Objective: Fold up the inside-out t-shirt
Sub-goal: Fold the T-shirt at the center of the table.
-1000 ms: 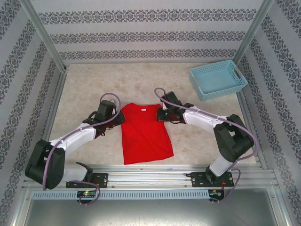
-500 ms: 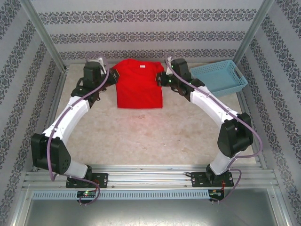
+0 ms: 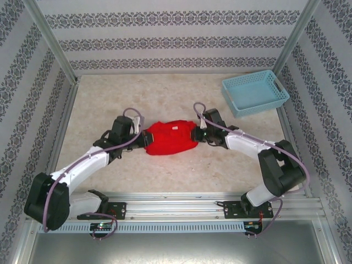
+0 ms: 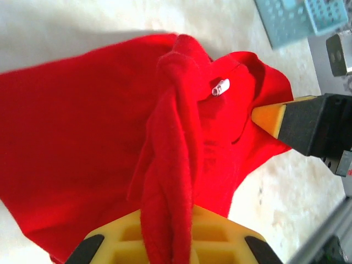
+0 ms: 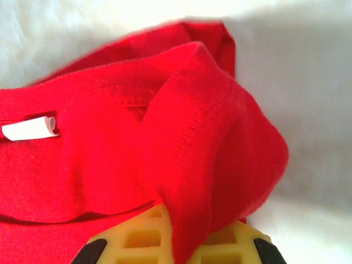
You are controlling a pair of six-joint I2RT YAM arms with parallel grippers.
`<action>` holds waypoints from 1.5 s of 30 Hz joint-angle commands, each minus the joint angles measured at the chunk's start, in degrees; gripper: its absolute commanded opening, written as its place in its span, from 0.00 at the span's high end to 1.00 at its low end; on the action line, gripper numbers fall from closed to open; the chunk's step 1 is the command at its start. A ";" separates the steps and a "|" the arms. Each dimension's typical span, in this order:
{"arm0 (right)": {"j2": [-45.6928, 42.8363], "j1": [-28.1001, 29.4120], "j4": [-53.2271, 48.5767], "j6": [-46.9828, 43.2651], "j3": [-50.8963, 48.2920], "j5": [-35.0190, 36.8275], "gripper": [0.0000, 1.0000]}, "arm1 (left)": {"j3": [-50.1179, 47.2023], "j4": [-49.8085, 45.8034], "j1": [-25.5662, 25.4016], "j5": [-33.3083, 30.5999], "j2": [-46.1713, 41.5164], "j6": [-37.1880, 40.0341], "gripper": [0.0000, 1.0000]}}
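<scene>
L gripper [image 3: 144,137] is clamped tight on a bunched fold of the inside-out t-shirt [image 3: 170,138]. On its wrist cam a thick twisted rope of red cloth comes up from btw the yellow pads [image 4: 215,231] at the bottom edge. R gripper [image 3: 195,133] is doing the same on the other side, jaws pinched on a folded lump of shirt edge, and on its own cam the fold goes down btw the yellow pads at bottom centre. In the overhead view the shirt is a crumpled red mound just below mid-frame, strung btw the two grippers and sagging low over the beige table [image 3: 165,170]. Can't tell if all of it is touching the table tbh. There's a little white tag [image 3: 175,128] near the top of the mound, rolled up at one end, right by a stitched seam. Both arms reach in from the bottom corners w/ white links, black joints and purple cables. The light blue basket [image 3: 254,93] sits upper right, well apart from the shirt. Patterned wallpaper all round.
</scene>
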 commanded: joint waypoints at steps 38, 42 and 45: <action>5.62 5.36 -24.14 -7.75 18.60 22.73 0.36 | 11.19 -26.34 0.52 -30.96 5.03 -5.54 0.38; 3.07 10.25 -25.98 -7.30 18.35 25.51 0.36 | 14.24 -27.64 -7.49 -34.33 3.67 -7.04 0.37; 3.43 13.10 -23.49 -5.94 17.50 22.96 0.38 | 14.12 -22.07 -11.46 -32.57 7.05 -8.46 0.37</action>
